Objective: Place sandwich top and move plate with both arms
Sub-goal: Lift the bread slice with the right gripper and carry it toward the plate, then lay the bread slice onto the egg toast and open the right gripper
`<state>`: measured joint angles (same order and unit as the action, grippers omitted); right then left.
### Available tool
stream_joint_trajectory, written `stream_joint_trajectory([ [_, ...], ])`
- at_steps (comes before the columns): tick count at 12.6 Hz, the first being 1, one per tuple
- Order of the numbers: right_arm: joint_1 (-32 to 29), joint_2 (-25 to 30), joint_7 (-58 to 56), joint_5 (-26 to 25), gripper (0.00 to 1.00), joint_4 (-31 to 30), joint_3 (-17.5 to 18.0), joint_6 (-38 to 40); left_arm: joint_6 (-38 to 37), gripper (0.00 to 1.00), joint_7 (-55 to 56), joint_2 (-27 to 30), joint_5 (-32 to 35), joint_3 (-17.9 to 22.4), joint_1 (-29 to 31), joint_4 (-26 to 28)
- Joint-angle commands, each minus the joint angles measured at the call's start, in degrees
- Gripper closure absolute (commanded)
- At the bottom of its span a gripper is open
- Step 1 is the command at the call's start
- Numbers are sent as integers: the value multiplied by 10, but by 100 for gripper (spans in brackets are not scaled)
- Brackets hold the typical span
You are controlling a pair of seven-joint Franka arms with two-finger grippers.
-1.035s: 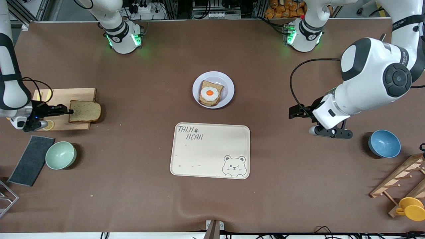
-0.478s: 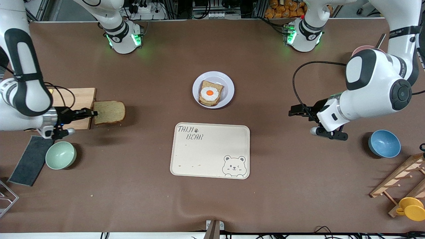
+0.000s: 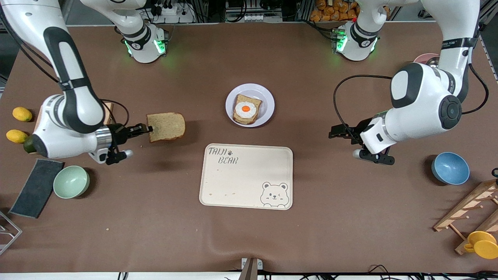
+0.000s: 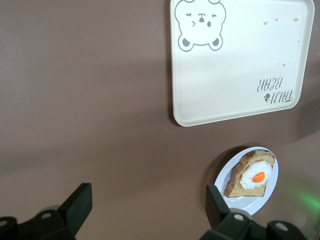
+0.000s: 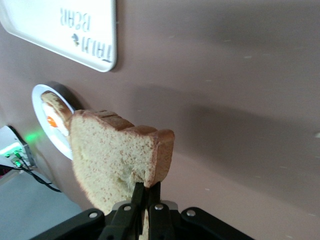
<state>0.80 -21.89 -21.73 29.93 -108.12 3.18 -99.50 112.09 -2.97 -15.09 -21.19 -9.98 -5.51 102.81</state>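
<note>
My right gripper (image 3: 146, 129) is shut on one edge of the sandwich top (image 3: 166, 126), a plain brown bread slice, and holds it above the bare table between the wooden board and the plate. In the right wrist view the fingers (image 5: 148, 192) pinch the slice (image 5: 115, 155) at its crust. The pale round plate (image 3: 268, 102) holds a bread slice with a fried egg (image 3: 246, 109); it also shows in the left wrist view (image 4: 223, 175) and the right wrist view (image 5: 37, 107). My left gripper (image 3: 335, 132) is open and empty over bare table toward the left arm's end, jaws wide apart (image 4: 148, 207).
The cream bear-print tray (image 3: 246, 177) lies nearer the front camera than the plate. A mint-green bowl (image 3: 71, 181), a dark pad (image 3: 37, 187) and lemons (image 3: 22, 114) sit at the right arm's end. A blue bowl (image 3: 450, 168), a wooden rack (image 3: 470, 210) and a yellow cup (image 3: 481, 244) sit at the left arm's end.
My right gripper has carried the bread slice off the wooden board and along toward the plate. My left arm has shifted slightly toward the middle of the table, its gripper still open.
</note>
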Motion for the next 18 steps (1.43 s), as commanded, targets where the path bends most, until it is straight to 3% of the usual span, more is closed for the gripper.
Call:
stream_joint_trajectory([
  [1, 51, 8, 27, 33, 100, -3, -6, -1, 12, 0, -9, 5, -10, -13, -2, 9],
  [6, 175, 10, 134, 77, 100, -10, -6, -102, 43, 0, -15, -9, -11, -15, -21, 4],
  [10, 256, 6, 143, 127, 100, -39, -6, -200, 43, 0, -7, -10, -18, -15, -29, 5],
  [18, 337, 21, 146, 155, 100, -106, -6, -270, 46, 0, -16, -10, -25, -15, -35, 8],
])
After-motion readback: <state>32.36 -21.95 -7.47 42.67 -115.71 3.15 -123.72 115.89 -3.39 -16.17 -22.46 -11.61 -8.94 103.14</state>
